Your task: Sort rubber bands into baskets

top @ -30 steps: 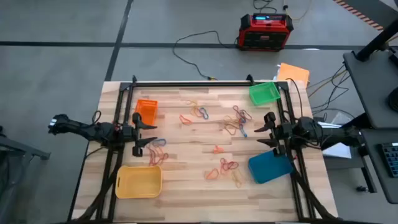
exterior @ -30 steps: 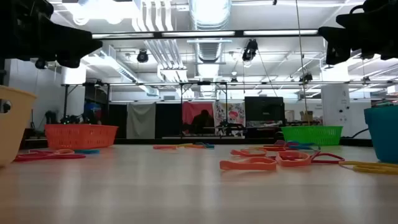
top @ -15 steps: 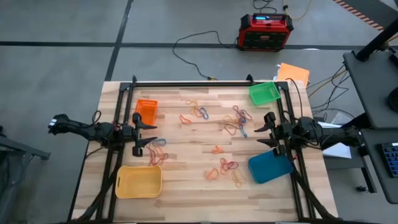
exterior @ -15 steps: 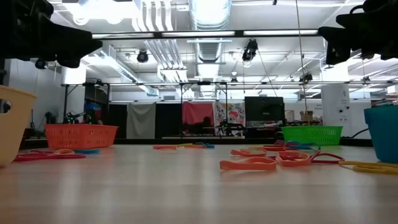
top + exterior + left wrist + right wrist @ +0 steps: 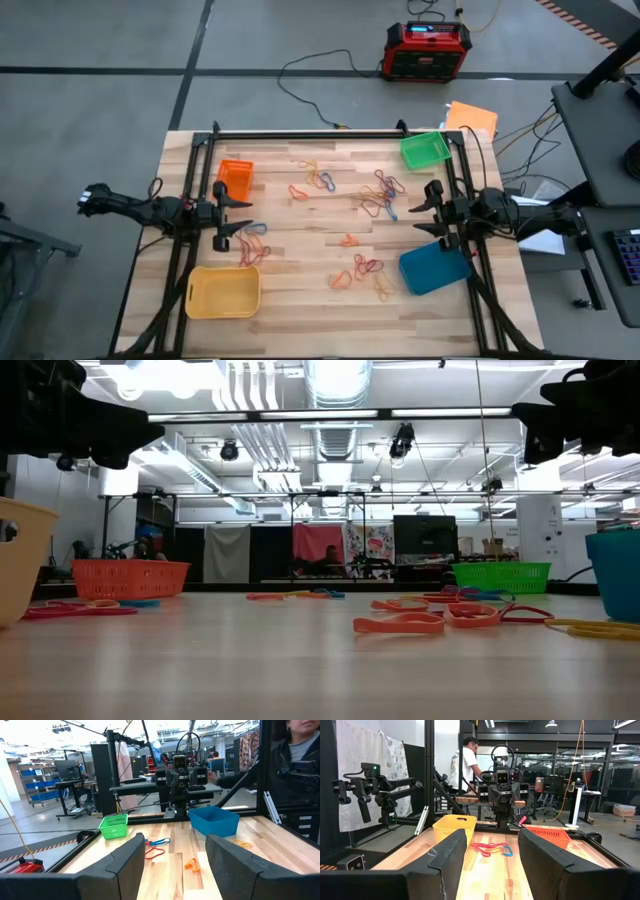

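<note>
Several rubber bands in orange, red, yellow, blue and pink lie scattered on the wooden table. An orange basket stands far left, a green basket far right, a yellow basket near left, a blue basket near right. My left gripper hovers open at the left edge between the orange and yellow baskets; its fingers frame bare tabletop. My right gripper hovers open at the right edge between the green and blue baskets, nothing between its fingers.
A black frame runs along the table's far edge and down both sides. A red-black box with cables sits on the floor beyond. A person stands behind the left arm's side. Bare wood lies along the near edge between the yellow and blue baskets.
</note>
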